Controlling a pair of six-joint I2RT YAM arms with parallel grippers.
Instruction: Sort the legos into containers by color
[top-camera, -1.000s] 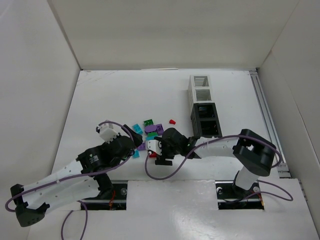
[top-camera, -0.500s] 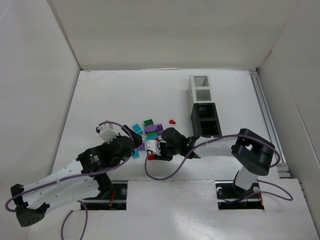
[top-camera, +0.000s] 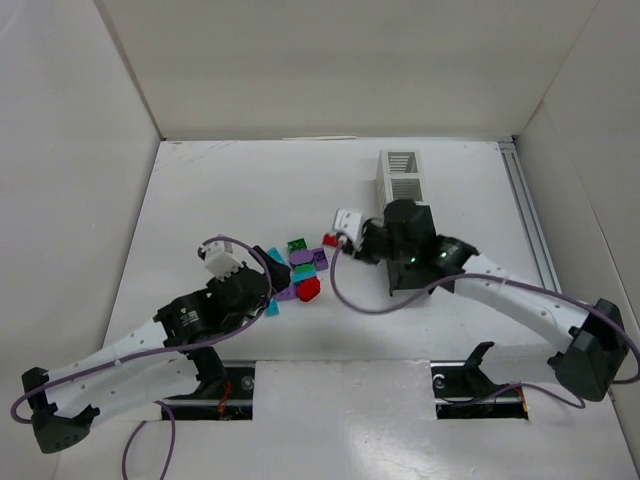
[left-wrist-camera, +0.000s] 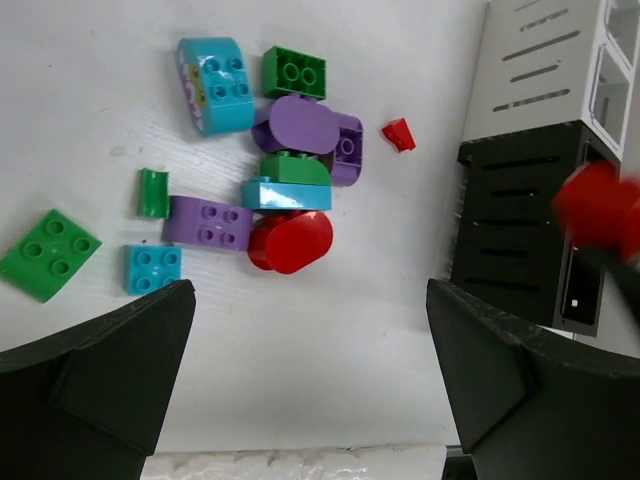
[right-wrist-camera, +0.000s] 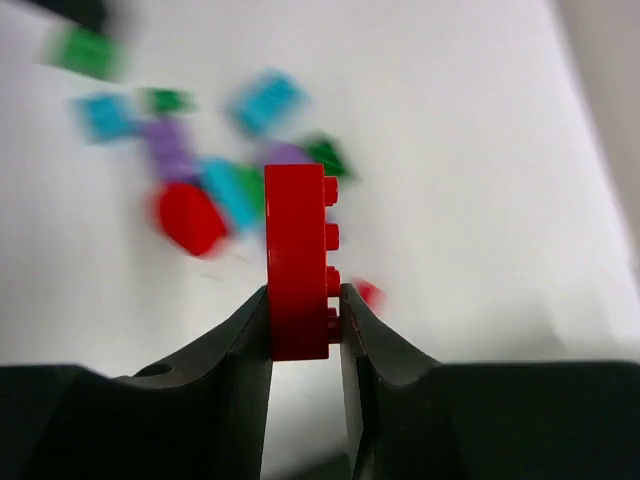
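Observation:
The legos lie in a loose heap: a round red one (left-wrist-camera: 290, 240), purple ones (left-wrist-camera: 310, 125), a cyan curved one (left-wrist-camera: 215, 85), green ones (left-wrist-camera: 293, 72) and a tiny red piece (left-wrist-camera: 398, 133). From above the heap (top-camera: 300, 270) sits mid-table. My right gripper (right-wrist-camera: 303, 300) is shut on a flat red lego (right-wrist-camera: 297, 250), held on edge above the table, next to the black containers (top-camera: 408, 235). That lego shows from above as a red spot (top-camera: 329, 240). My left gripper (left-wrist-camera: 315, 390) is open, nothing between its fingers, at the left edge of the heap. The white containers (top-camera: 400, 175) stand behind the black ones.
The container row (left-wrist-camera: 510, 220) runs along the right of the heap. White walls (top-camera: 130, 130) enclose the table on three sides. A metal rail (top-camera: 530, 230) runs down the right edge. The left arm's purple cable (top-camera: 230, 245) loops over its wrist.
My right gripper shut on the flat red lego at the near edge of the heap, lifted it and swung back and right toward the containers. The left arm barely moved.

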